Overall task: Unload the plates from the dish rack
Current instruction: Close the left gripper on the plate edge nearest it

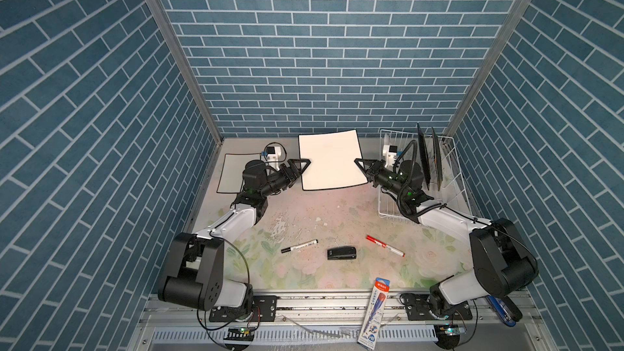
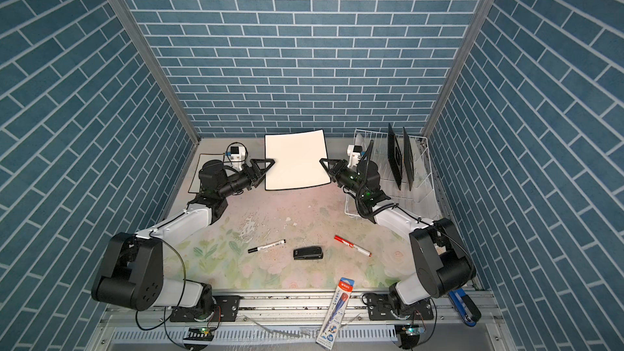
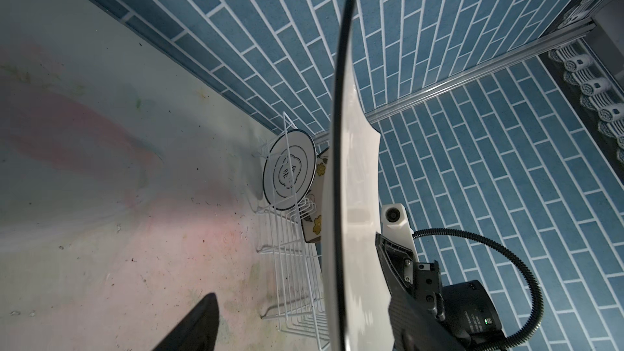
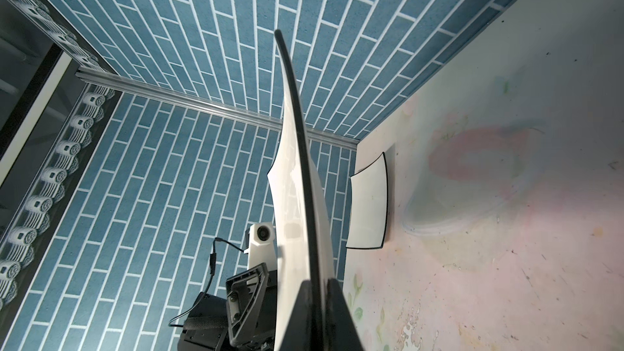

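Note:
A white square plate (image 1: pixel 332 160) (image 2: pixel 297 160) with a thin black rim hangs above the back of the table between both grippers. My right gripper (image 1: pixel 358 162) (image 4: pixel 324 312) is shut on its right edge. My left gripper (image 1: pixel 304 165) (image 2: pixel 268 165) is open, its jaws straddling the left edge. In the left wrist view a gap shows between one finger (image 3: pixel 199 325) and the rim. Another white plate (image 1: pixel 233 172) (image 4: pixel 368 204) lies flat at back left. The dish rack (image 1: pixel 452 177) (image 3: pixel 287 265) at back right holds two upright black-backed plates (image 1: pixel 423 157) (image 1: pixel 436 160), one with a flower-patterned face, and a round white plate (image 3: pixel 288 170).
A black marker (image 1: pixel 299 246), a small black stapler-like object (image 1: pixel 341 253) and a red marker (image 1: pixel 385 246) lie on the front half of the table. A pencil pack (image 1: pixel 376 308) rests across the front rail. Blue brick walls close in on three sides.

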### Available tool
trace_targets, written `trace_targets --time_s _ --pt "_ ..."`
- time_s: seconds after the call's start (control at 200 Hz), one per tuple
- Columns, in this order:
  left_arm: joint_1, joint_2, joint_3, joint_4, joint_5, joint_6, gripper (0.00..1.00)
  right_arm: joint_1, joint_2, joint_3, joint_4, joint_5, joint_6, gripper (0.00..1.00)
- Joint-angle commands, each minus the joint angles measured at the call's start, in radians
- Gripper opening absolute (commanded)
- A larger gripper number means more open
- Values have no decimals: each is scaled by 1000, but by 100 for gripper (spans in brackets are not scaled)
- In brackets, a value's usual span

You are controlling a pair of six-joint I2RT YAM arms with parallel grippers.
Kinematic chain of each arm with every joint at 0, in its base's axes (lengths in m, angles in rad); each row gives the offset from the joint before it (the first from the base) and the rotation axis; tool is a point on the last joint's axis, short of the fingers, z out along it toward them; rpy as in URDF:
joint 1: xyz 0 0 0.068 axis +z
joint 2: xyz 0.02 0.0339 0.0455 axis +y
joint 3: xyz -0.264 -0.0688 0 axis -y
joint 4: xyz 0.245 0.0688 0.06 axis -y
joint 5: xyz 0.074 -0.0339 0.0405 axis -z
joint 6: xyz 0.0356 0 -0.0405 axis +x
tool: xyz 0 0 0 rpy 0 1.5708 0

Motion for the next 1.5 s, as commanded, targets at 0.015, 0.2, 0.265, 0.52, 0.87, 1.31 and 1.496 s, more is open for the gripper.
trace_targets --time_s 0.015,0.2,0.265,0.52,0.87,1.31,1.496 --pt "-17 23 30 52 16 -23 74 8 -16 42 219 -21 113 0" --pt "-29 54 50 107 54 -82 57 8 -7 59 211 -35 115 0" --pt "-29 56 49 119 53 -92 51 9 -4 58 215 -26 115 0" --pt "-29 64 51 166 61 -133 33 12 26 70 271 -45 146 0" --pt "-29 75 54 193 73 -161 18 11 48 96 263 -87 147 0" --pt "-25 106 49 272 73 -209 0 11 57 98 248 -114 147 17" --pt "-2 99 59 271 67 -217 0 11 57 85 228 -117 147 47"
